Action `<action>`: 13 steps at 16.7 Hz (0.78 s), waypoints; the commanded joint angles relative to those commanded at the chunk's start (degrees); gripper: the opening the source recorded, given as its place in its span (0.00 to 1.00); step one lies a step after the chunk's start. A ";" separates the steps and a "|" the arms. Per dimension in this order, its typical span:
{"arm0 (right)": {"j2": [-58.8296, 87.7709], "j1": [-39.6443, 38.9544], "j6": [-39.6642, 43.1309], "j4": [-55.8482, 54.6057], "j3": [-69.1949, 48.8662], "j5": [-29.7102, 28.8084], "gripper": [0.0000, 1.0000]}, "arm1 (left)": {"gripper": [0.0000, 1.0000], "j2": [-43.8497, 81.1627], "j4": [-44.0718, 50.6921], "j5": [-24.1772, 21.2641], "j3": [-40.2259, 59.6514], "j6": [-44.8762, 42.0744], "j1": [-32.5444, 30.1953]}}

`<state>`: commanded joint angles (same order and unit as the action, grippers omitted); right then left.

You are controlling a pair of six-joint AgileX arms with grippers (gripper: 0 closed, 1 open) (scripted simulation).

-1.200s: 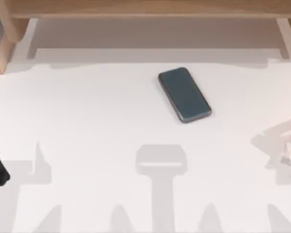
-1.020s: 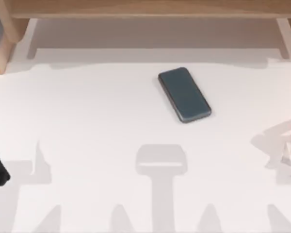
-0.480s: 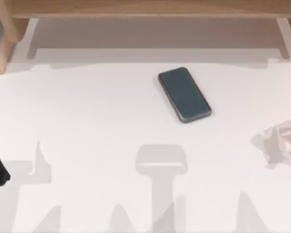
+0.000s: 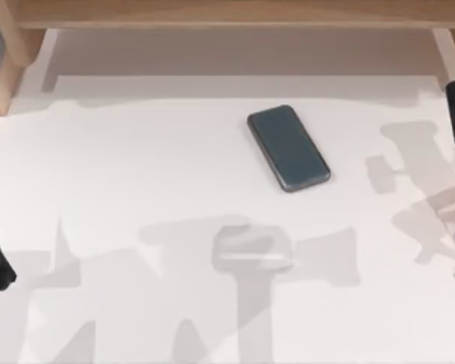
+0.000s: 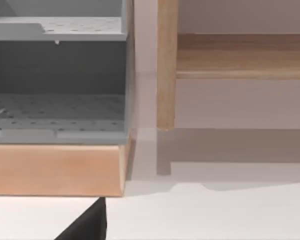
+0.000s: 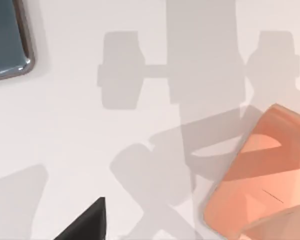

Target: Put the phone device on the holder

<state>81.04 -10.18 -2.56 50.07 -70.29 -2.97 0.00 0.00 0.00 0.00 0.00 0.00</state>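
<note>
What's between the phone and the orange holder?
Bare white tabletop carrying only shadows lies between the phone and the orange holder, in the top and right wrist views.

Bright, even light from above on the white table (image 4: 136,167). Soft grey arm-shaped shadows spread below and to the right of the phone device (image 4: 288,148), overlapping w/ darker patches. Faint sheen on phone's glossy face. Slightly soft edges throughout; no glare, no edge distortion.
</note>
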 joint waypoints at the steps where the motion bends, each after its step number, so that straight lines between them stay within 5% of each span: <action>1: 6.55 -1.11 -0.15 3.86 -5.58 -0.26 1.00 | 1.00 0.00 0.00 0.00 0.00 0.00 0.00; 7: 42.24 -8.14 -1.49 22.79 -38.65 -0.78 1.00 | 1.00 0.00 0.00 0.00 0.00 0.00 0.00; 13: 64.23 -13.94 -3.26 30.11 -67.52 0.63 1.00 | 1.00 0.00 0.00 0.00 0.00 0.00 0.00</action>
<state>145.27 -24.12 -5.81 80.18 -137.81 -2.34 0.00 0.00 0.00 0.00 0.00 0.00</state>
